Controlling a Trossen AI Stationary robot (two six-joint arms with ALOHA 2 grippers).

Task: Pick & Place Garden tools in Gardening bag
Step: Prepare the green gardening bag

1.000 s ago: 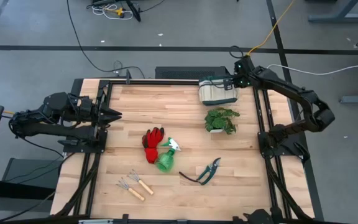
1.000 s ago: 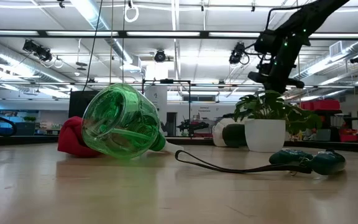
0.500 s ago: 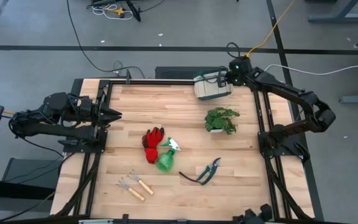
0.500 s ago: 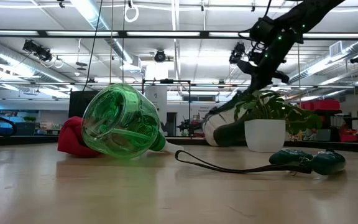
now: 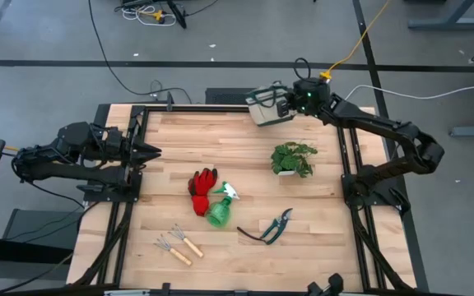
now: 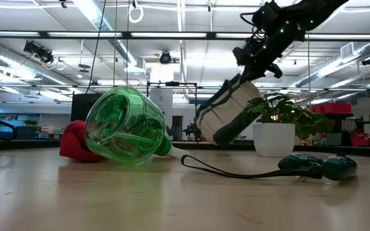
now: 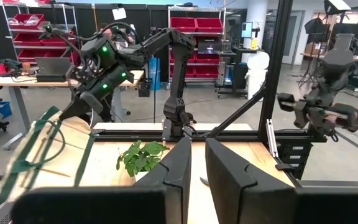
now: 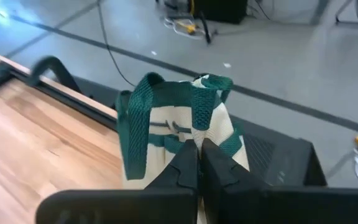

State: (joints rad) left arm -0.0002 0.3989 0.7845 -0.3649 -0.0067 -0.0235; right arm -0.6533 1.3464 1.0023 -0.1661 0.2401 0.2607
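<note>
My right gripper [image 5: 286, 104] is shut on the cream gardening bag with green trim [image 5: 266, 107], over the table's far edge. In the low view the bag [image 6: 227, 119] hangs tilted below it. On the table lie red gloves [image 5: 202, 191], a green spray bottle [image 5: 220, 210], green-handled shears [image 5: 271, 228] and two small rakes [image 5: 179, 243]. My left gripper [image 5: 151, 150] waits at the table's left edge, level, with a narrow gap between its fingers [image 7: 197, 168] and nothing in it. My right gripper pinches the bag's top between its two fingers, where a green webbing strap meets the cream fabric [image 8: 199, 134]. The fingers slant down at it from the table's right side. The bag hangs tilted below them, its strap [image 6: 227, 96] in a loose loop, and it looks clear of the table.
A leafy potted plant [image 5: 293, 158] stands on the table near its right edge, just nearer than the bag. Black frame rails run along the table's edges [image 5: 220, 107]. Bare wood lies between the plant and the gloves.
My right gripper has swung along the far edge toward the table's left, risen and tipped upward, staying shut. The bag has gone with it: it stood on the table's far right corner and now hangs tilted, lifted off the wood.
</note>
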